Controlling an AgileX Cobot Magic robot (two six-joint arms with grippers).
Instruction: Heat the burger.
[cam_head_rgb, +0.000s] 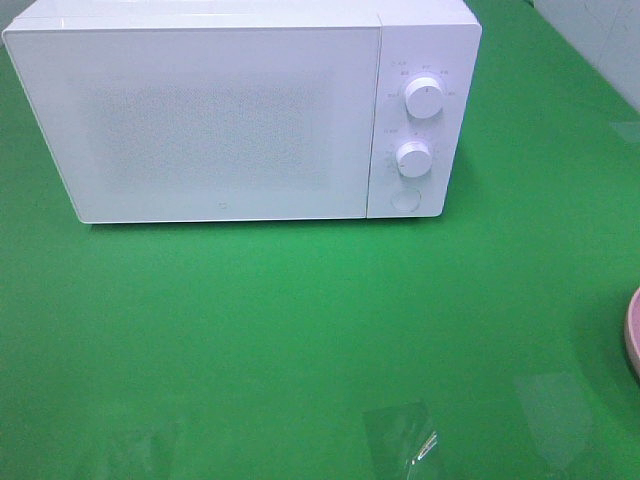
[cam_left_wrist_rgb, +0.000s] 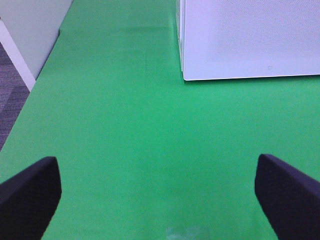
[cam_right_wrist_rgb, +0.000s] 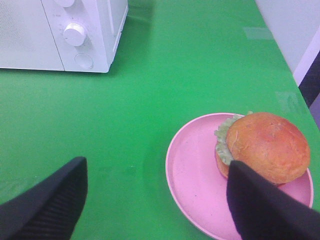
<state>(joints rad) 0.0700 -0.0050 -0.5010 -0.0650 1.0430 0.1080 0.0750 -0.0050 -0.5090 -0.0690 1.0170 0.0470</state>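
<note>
Burger (cam_right_wrist_rgb: 262, 146) sat on the pink plate (cam_right_wrist_rgb: 192, 170), just ahead of the right gripper (cam_right_wrist_rgb: 155, 200), whose fingers (cam_right_wrist_rgb: 47, 205) were spread, nothing held; left gripper (cam_left_wrist_rgb: 160, 192), equally wide, faced bare table (cam_left_wrist_rgb: 135, 125).

A white microwave (cam_head_rgb: 230, 110) stands on the green table (cam_head_rgb: 300, 330) at about 11 o'clock in the high view, its door closed, with two round white knobs (cam_head_rgb: 424, 97) one above the other on the panel at the right side and a round button (cam_head_rgb: 404, 199) below them. A pink round plate (cam_right_wrist_rgb: 192, 175) lies on the table at about 4 o'clock, well apart from the microwave (only its edge shows in the high view). Near 6 o'clock a small piece of clear plastic (cam_head_rgb: 405, 440) lies flat on the green surface.
</note>
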